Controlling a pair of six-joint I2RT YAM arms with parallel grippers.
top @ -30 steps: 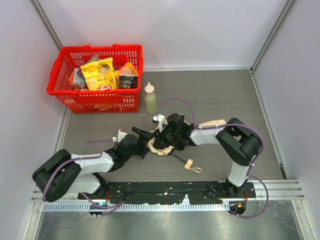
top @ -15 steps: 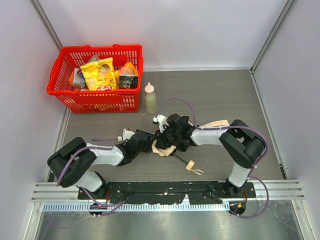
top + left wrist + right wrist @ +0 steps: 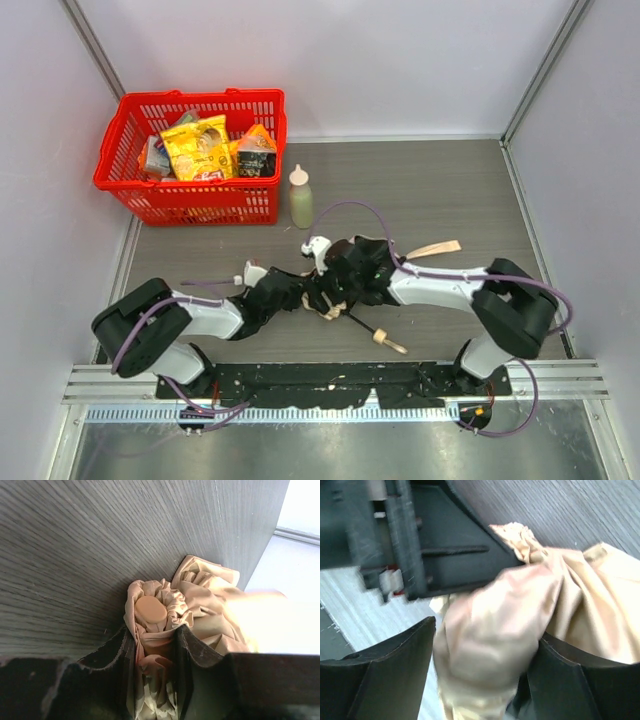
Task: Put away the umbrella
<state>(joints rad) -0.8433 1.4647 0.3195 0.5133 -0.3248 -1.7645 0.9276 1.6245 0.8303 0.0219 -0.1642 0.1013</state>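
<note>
The umbrella (image 3: 333,303) lies on the table between my two arms as a crumpled beige bundle. Its thin black shaft (image 3: 361,324) runs down and right to a pale knob handle (image 3: 381,338) with a cord loop. My left gripper (image 3: 303,294) comes in from the left. In the left wrist view it (image 3: 154,632) is shut on the fabric just behind the umbrella's round tan cap (image 3: 150,611). My right gripper (image 3: 336,284) reaches in from the right. In its wrist view its jaws (image 3: 487,630) stand wide apart around a fold of fabric (image 3: 495,630), without pinching it.
A red basket (image 3: 120,150) with snack packets stands at the back left. A pale green squeeze bottle (image 3: 300,198) is upright beside it. A flat beige strip (image 3: 435,248) lies on the table behind my right arm. My left gripper's body (image 3: 430,535) fills the upper right wrist view.
My left gripper moved down onto the fabric bundle and closed on it. My right gripper opened its jaws, and the right arm swung out to the right.
</note>
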